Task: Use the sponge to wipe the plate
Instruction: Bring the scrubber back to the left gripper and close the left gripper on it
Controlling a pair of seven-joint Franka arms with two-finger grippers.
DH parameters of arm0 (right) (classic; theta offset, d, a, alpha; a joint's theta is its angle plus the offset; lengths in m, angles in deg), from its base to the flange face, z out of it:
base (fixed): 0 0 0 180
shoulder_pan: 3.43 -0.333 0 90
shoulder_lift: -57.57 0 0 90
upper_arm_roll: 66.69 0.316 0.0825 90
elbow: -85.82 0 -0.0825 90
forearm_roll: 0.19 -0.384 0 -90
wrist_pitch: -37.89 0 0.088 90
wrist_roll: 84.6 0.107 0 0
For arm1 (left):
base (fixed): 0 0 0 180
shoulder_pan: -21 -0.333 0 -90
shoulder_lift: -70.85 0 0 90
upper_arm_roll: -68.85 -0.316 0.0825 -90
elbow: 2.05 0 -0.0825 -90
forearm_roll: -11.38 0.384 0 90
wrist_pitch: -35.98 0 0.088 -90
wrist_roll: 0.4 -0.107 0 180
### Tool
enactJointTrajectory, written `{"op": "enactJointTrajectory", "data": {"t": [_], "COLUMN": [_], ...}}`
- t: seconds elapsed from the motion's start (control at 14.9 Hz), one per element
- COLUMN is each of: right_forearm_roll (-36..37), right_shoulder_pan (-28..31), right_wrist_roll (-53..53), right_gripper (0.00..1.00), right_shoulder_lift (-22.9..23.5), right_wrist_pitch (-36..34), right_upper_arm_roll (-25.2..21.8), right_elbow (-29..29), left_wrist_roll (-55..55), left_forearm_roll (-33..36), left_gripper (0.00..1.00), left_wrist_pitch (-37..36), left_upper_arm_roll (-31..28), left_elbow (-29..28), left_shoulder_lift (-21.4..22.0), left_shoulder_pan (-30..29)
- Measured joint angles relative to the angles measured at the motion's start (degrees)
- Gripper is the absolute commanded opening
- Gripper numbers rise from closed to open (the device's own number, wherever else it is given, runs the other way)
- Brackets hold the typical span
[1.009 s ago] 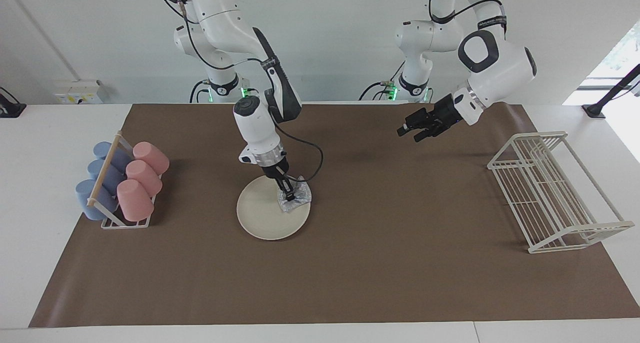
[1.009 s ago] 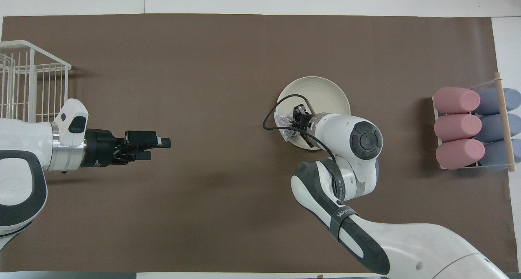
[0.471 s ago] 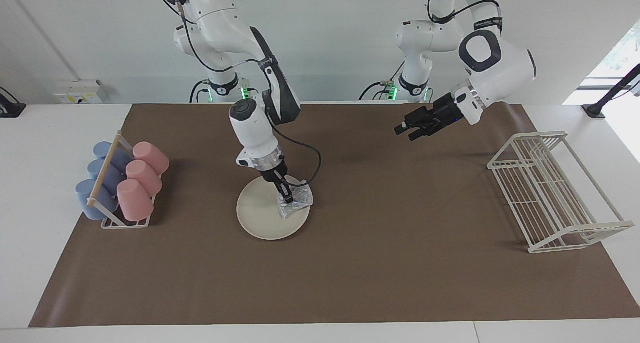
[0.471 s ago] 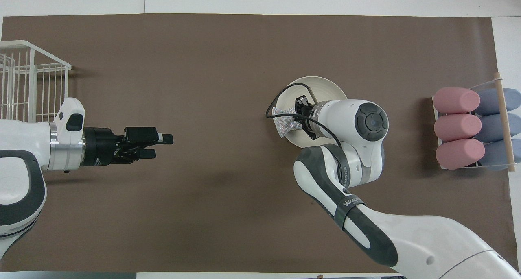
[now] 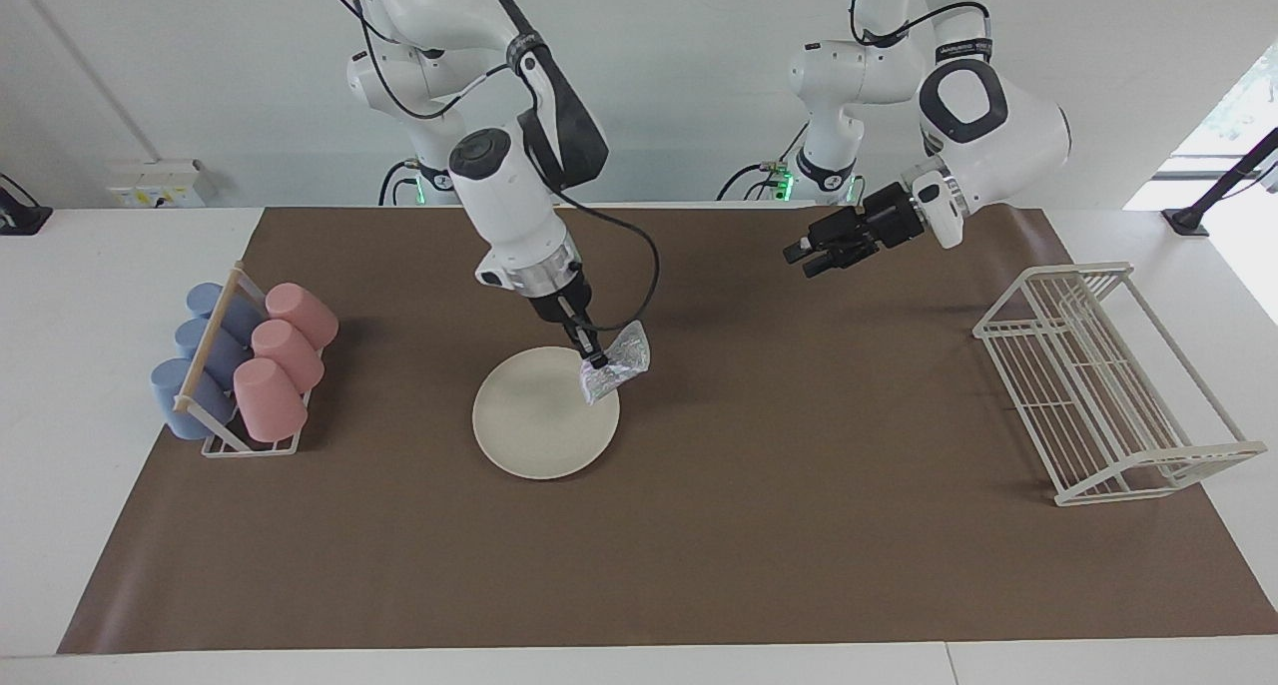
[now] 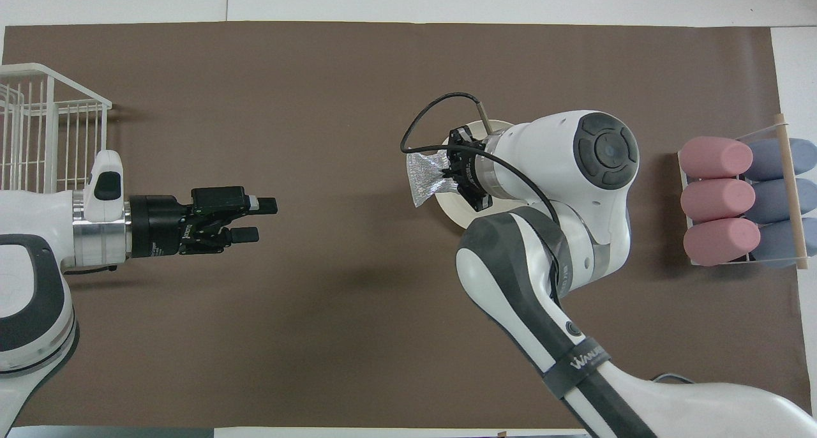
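The right claw (image 5: 596,358) is clamped on the sponge (image 5: 619,362), which hangs crumpled from its tips, clear of the plate (image 5: 534,420) and over the plate's rim at about two o'clock in the facing view. The plate lies flat on the brown mat (image 5: 699,565) near the middle of the counter (image 5: 60,445), its face bare and plain — no visible marks to say how clean it is. With the sponge raised off it, I judge the wiping either finished or paused between strokes; what is left may be another pass or setting the sponge down.

The left claw (image 5: 811,257) waits in the air with its fingers apart, over the mat at about two o'clock from the plate, holding nothing.

Around them: a rack of pink and blue cups (image 5: 245,365) at nine o'clock from the plate, toward the right arm's end, and a white wire rack (image 5: 1098,385) at three o'clock, toward the left arm's end — both well apart from the plate. Nothing stands in the way.
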Motion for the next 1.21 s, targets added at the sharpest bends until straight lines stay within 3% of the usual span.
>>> {"op": "enactJointTrajectory", "data": {"t": [0.27, 0.54, 1.08, 1.14, 1.21], "right_forearm_roll": [8.29, 11.81, 12.46, 12.46, 12.46], "right_shoulder_pan": [-7.13, -12.6, -13.32, -13.3, -13.29], "right_wrist_roll": [13.04, 21.32, 23.6, 23.6, 23.6], "right_gripper": [0.0, 0.0, 0.0, 0.0, 0.0], "right_shoulder_lift": [-0.54, -0.44, -0.42, -0.41, -0.41], "right_wrist_pitch": [-4.15, -4.32, -5.28, -5.28, -5.28], "right_upper_arm_roll": [0.24, 0.26, -0.04, -0.06, -0.08], "right_elbow": [5.29, 6.91, 8.49, 8.52, 8.62], "left_wrist_roll": [-0.01, -5.3, -19.05, -19.4, -19.62], "left_forearm_roll": [-6.3, -9.07, -10.17, -10.17, -10.17], "left_gripper": [1.0, 1.0, 1.0, 0.92, 0.64], "left_wrist_pitch": [-1.73, -1.18, 2.32, 2.65, 3.43], "left_upper_arm_roll": [0.38, 0.57, 0.49, 0.5, 0.48], "left_elbow": [0.66, 0.78, -1.79, -1.82, -1.82], "left_shoulder_lift": [0.01, -0.07, -1.79, -1.82, -1.82], "left_shoulder_pan": [0.84, 4.93, 6.25, 6.34, 6.69]}}
